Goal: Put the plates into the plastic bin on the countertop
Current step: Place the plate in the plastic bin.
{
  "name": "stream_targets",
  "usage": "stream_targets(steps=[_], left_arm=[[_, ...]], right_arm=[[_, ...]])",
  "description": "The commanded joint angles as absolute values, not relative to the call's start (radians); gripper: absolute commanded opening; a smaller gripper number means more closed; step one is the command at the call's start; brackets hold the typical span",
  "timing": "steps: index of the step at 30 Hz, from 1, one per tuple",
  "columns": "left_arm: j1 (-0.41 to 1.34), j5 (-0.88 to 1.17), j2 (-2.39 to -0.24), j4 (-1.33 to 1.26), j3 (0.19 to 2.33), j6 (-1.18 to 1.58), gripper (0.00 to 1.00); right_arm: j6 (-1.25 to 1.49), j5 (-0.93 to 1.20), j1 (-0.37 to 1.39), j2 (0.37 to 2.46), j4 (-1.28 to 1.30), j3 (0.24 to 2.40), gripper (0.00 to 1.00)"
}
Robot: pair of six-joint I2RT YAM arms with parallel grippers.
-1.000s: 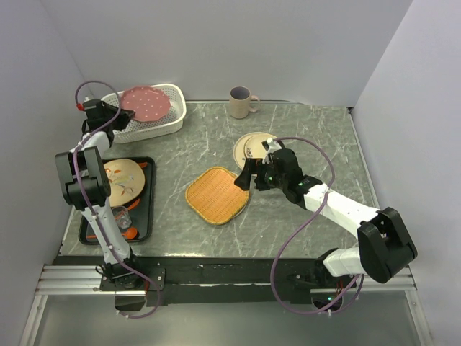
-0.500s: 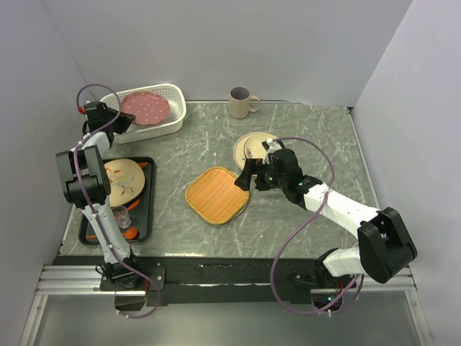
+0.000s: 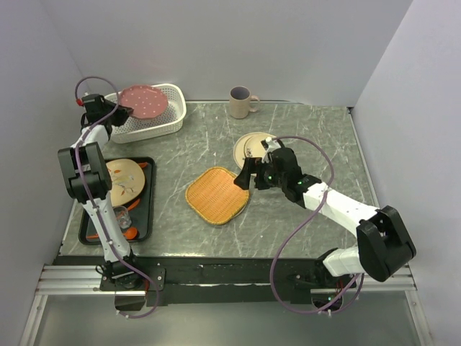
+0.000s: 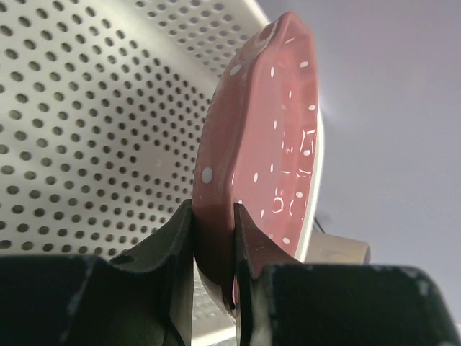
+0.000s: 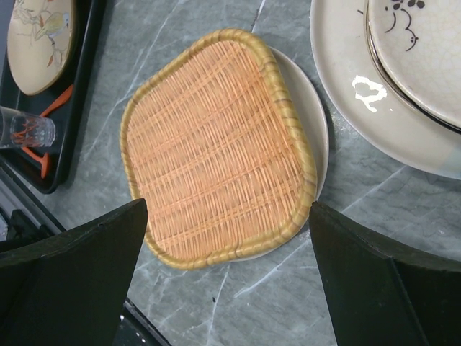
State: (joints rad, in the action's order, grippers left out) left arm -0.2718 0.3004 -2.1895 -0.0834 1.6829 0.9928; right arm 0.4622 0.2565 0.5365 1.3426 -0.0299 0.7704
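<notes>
Top external view: my left gripper [image 3: 119, 110] is at the far left corner of the countertop [image 3: 310, 130], clamped on the near rim of the pink dotted plate [image 3: 144, 101]. That plate sits over the white bin [image 3: 177, 115], overlapping its left half. I cannot tell whether it touches the bin floor.

Left wrist view: both fingers of the left gripper [image 4: 214, 225] pinch the rim of the pink dotted plate [image 4: 266, 144], one on each face. The plate stands on edge in this view, with the perforated wall of the bin [image 4: 86, 108] right behind it.

My right gripper [image 3: 247, 174] hangs mid-counter with its jaws spread wide and nothing between them.

Right wrist view: the right gripper [image 5: 227, 209] is above the woven tan-orange plate [image 5: 216, 187], not touching it. That plate lies on a pale plate [image 5: 315, 122] whose edge shows along one side. Just beside them is a cream plate [image 5: 425, 50] stacked on a larger one.

Elsewhere from above: woven tan-orange plate [image 3: 217, 195] at centre, a twig plate [image 3: 122, 180] on the black tray [image 3: 148, 213] at left, and a mug [image 3: 241, 102] at the back.
</notes>
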Motion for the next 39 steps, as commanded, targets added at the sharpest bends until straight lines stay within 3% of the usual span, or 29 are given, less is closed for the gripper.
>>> stream_targets(steps=[1,15,19,30,33,34,39], left_arm=[[-0.276,0.333,-2.178,-0.161,1.766,0.973,0.01],[-0.252,0.245,-2.186,-0.109,1.773,0.885,0.01],[-0.249,0.250,-2.189,-0.103,1.776,0.882,0.07],[-0.247,0.244,-2.172,-0.026,1.802,0.848,0.32],[-0.247,0.230,-2.158,-0.021,1.790,0.848,0.43],[-0.247,0.219,-2.154,-0.005,1.790,0.844,0.51],[-0.241,0.109,-2.120,0.034,1.767,0.813,0.77]], right_arm=[[0.453,0.261,0.535,1.355,-0.046,0.813,1.00],[0.454,0.261,0.535,1.362,-0.041,0.815,1.00],[0.453,0.261,0.534,1.358,-0.041,0.816,1.00],[0.462,0.276,0.535,1.381,-0.052,0.828,1.00],[0.460,0.273,0.535,1.381,-0.051,0.828,1.00],[0.460,0.272,0.535,1.382,-0.046,0.828,1.00],[0.463,0.268,0.537,1.373,-0.043,0.827,1.00]])
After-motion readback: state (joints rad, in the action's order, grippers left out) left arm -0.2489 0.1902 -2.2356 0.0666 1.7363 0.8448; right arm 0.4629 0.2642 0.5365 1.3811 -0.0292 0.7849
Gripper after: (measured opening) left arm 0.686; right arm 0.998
